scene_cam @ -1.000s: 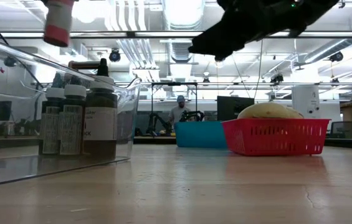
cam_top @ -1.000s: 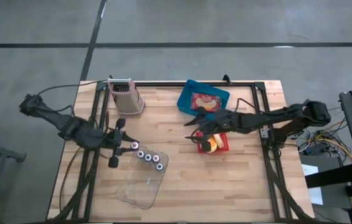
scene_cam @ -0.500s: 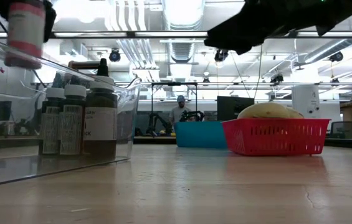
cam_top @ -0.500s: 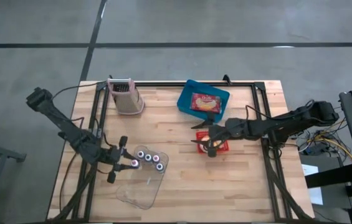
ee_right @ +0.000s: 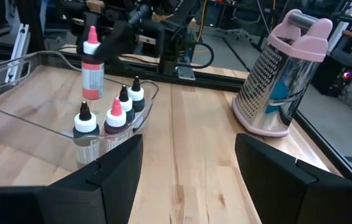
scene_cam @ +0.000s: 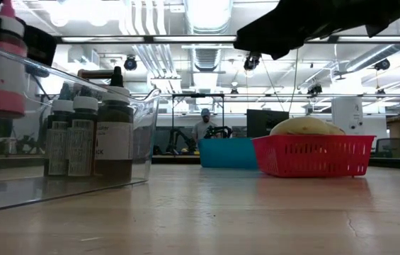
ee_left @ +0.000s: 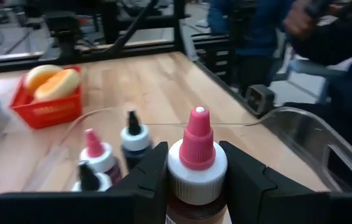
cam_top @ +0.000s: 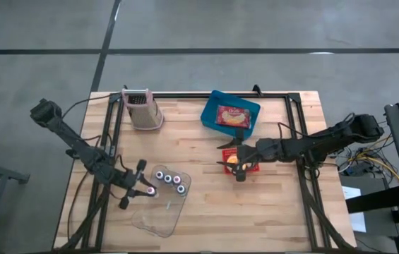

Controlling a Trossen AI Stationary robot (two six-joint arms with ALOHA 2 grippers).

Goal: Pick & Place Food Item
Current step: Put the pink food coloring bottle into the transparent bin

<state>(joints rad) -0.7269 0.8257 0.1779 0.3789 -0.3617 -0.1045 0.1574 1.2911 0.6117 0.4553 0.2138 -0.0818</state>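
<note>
Bottles (cam_top: 169, 178) in clear bin (cam_top: 164, 219).

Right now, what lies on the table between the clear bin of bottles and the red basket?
Nothing: in the high view the wood between the clear bin and the red basket is bare. The low view shows the same open tabletop.

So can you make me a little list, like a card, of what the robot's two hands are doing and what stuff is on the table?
left gripper: shut on the pink-capped bottle, held above the clear tray
bottles in tray: several, standing upright
right gripper: open, empty, over the red basket
red basket holds: yellow-orange food items
blue bin: holds a red packet, behind the red basket
grater: metal with pink trim, upright at the table's far side
room behind: a person, far off
</note>
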